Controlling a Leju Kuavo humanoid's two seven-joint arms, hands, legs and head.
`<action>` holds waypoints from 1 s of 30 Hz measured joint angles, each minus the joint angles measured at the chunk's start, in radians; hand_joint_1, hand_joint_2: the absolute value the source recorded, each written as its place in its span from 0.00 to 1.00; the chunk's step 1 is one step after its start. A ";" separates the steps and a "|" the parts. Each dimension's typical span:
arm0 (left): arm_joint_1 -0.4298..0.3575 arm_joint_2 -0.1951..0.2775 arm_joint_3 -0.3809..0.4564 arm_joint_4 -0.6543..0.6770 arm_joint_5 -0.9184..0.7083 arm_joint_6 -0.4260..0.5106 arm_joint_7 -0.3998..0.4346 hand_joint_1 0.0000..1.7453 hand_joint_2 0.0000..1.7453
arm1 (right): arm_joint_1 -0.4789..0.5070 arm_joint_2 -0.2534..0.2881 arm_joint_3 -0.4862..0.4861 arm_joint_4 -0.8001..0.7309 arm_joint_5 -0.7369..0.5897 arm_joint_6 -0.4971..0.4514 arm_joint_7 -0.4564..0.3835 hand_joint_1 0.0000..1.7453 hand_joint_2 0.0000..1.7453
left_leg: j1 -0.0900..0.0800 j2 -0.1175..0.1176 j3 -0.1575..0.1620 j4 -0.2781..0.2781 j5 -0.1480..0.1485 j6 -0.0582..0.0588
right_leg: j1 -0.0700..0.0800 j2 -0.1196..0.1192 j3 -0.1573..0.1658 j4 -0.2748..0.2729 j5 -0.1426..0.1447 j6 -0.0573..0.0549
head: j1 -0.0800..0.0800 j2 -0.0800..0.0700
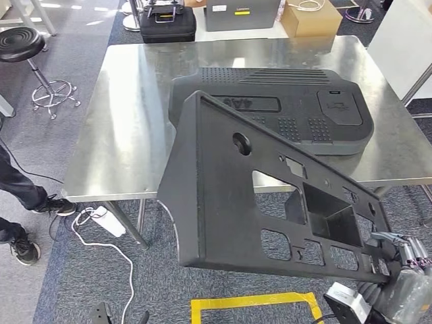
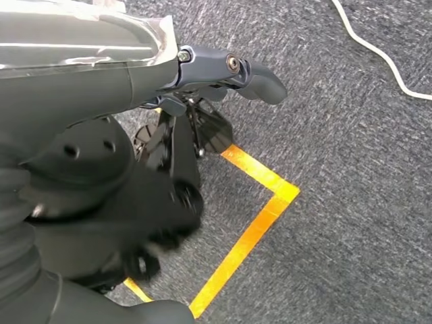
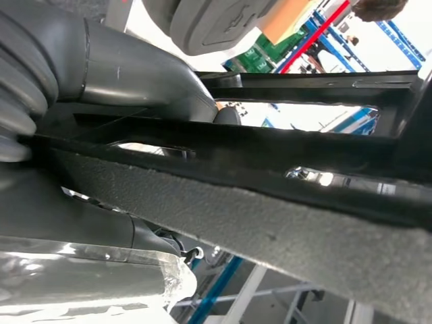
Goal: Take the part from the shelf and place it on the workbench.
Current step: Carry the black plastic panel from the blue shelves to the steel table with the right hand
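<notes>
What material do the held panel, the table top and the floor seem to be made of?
Panel: probably moulded black plastic, matte and grainy, with cut-outs; the right wrist view shows a felt-like fuzzy face, so maybe a fibre layer.
Table top: bare metal, likely steel, with a dull sheen and blurred reflections.
Floor: grey carpet with a short looped texture, marked with yellow tape.

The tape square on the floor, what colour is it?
Yellow tape on grey carpet, clearest in the left wrist view.
</notes>
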 joint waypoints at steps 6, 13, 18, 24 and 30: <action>-0.001 0.002 0.000 0.000 0.000 0.000 0.000 0.00 1.00 | 0.000 0.000 -0.001 0.003 -0.002 0.000 0.000 1.00 1.00 | -0.003 0.003 0.053 -0.189 0.154 0.011 | 0.004 0.006 0.042 0.003 -0.034 0.013 | 0.001 0.000; 0.000 0.001 0.000 0.000 0.000 0.000 0.000 0.00 1.00 | -0.004 -0.001 0.000 0.003 -0.003 0.000 -0.001 1.00 1.00 | 0.000 0.003 0.080 -0.234 0.143 0.040 | -0.001 0.003 0.002 0.098 -0.100 0.050 | 0.002 0.000; -0.001 0.000 -0.001 0.000 0.000 -0.001 0.000 0.00 1.00 | -0.005 -0.004 0.000 0.008 -0.004 0.000 -0.001 1.00 1.00 | 0.001 0.002 0.104 -0.234 0.122 0.043 | -0.006 0.002 -0.118 0.266 -0.104 0.059 | 0.003 0.000; -0.003 -0.001 -0.001 0.000 0.000 -0.002 0.000 0.00 1.00 | -0.007 -0.006 0.000 0.010 -0.004 0.000 0.000 1.00 1.00 | 0.001 -0.001 0.139 -0.241 0.095 0.016 | 0.005 0.006 -0.026 0.033 0.004 0.036 | 0.002 0.000; -0.003 0.000 -0.001 0.000 0.000 -0.002 0.000 0.00 1.00 | -0.011 -0.006 -0.001 0.010 -0.004 0.000 0.001 1.00 1.00 | -0.001 0.001 0.045 -0.054 0.001 0.000 | 0.000 0.002 -0.008 0.013 -0.005 0.001 | 0.000 0.000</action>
